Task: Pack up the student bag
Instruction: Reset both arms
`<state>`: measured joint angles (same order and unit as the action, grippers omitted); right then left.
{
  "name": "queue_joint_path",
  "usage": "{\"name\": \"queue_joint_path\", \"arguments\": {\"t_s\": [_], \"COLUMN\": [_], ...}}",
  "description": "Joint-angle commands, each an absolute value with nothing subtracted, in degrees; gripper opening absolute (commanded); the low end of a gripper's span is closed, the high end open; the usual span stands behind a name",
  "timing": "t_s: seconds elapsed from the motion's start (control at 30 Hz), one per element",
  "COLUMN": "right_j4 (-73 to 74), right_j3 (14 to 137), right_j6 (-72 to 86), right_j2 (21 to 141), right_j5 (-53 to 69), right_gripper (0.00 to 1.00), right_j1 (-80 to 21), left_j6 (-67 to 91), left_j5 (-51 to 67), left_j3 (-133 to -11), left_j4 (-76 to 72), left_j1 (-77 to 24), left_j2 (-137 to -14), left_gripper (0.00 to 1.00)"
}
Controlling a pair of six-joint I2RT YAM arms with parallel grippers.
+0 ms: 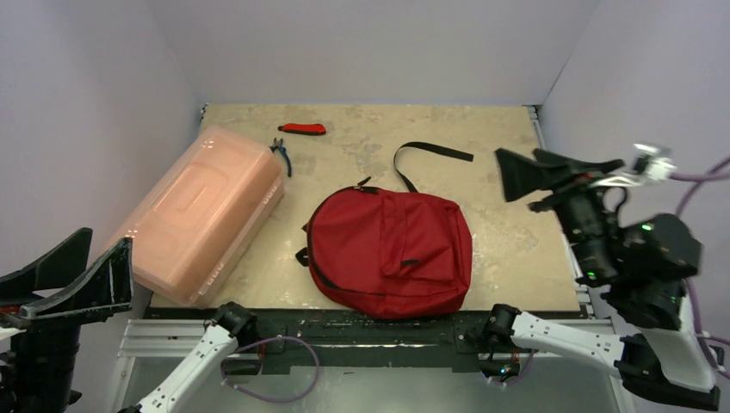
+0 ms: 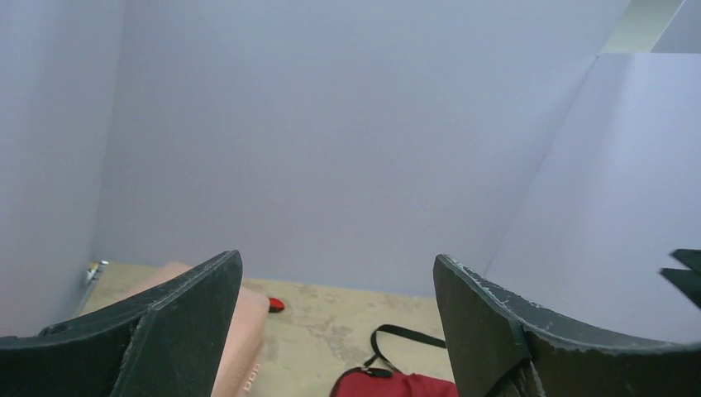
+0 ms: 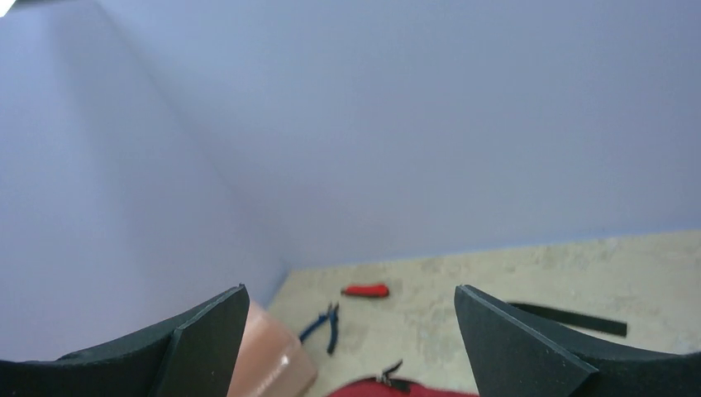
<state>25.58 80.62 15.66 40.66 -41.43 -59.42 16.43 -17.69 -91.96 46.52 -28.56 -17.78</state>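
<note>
Table (image 1: 516, 249), beige top. Pink box (image 1: 202, 211) at 9 o'clock, lying slantwise, lid shut. Red bag (image 1: 392, 249) lies flat at centre, nudged toward 6 o'clock, front pocket up; zips look closed. Left gripper (image 1: 77, 274) hangs off the table at 8 o'clock, fingers spread wide, holding nothing. Right gripper (image 1: 525, 168) is raised at 3 o'clock, fingers also spread, holding nothing. The black strap (image 1: 430, 153) loops out from the bag's top toward 12 to 1 o'clock. Pliers (image 1: 281, 155) at 11 o'clock, just beside the box's far corner. Small red tool (image 1: 303, 129) past them, near the back wall.

Risks: the soft bag may slide or bunch if a zip is tugged with nothing pinning it. The loose strap could snag a finger. The pliers and red tool lie flat, so fingers may scrape the table or skid them away.
</note>
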Motion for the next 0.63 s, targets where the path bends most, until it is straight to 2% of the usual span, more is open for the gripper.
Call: {"name": "queue_joint_path", "arguments": {"t_s": [0.0,0.6], "right_j4": [22.4,24.4], "right_j3": [82.3,80.6], "right_j6": [10.7,8.3], "right_j2": [37.9,36.6], "right_j5": [-48.6,-49.6], "right_gripper": [0.99,0.99], "right_j1": [-59.6,-59.6], "left_j6": [9.6,11.6], "left_j5": [-20.4,-20.6], "left_j3": [-92.3,-90.9], "left_j4": [44.2,45.9], "left_j1": [-28.3,-28.3], "left_j2": [-18.7,-18.8], "left_gripper": [0.86,0.86]}}
